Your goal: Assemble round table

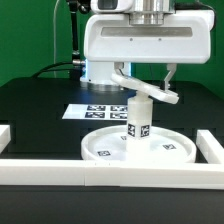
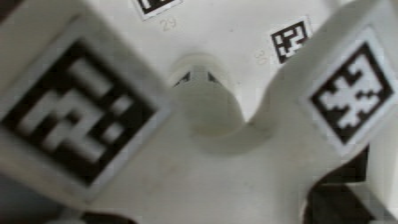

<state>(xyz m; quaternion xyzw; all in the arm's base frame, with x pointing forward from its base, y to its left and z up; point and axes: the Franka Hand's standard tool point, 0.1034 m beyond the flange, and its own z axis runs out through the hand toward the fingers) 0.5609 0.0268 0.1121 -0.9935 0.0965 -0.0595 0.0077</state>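
The large rimmed round disc [image 1: 105,150] lies flat at the front of the table. The short thick cylinder leg [image 1: 138,122] stands upright on its middle, tags on its side. The cross-shaped foot [image 1: 150,92] sits tilted right on top of the leg. My gripper [image 1: 148,86] comes down from above and is closing on the foot. In the wrist view the foot [image 2: 214,130] fills the frame, with two large tags on its arms. A part of the disc [image 2: 231,30] with small tags shows behind it. My fingertips are hidden there.
The marker board [image 1: 98,110] lies flat behind the disc on the black table. Long white border bars run along the front [image 1: 100,172] and stand at the exterior view's left [image 1: 6,135] and right [image 1: 210,145]. A green wall is at the back.
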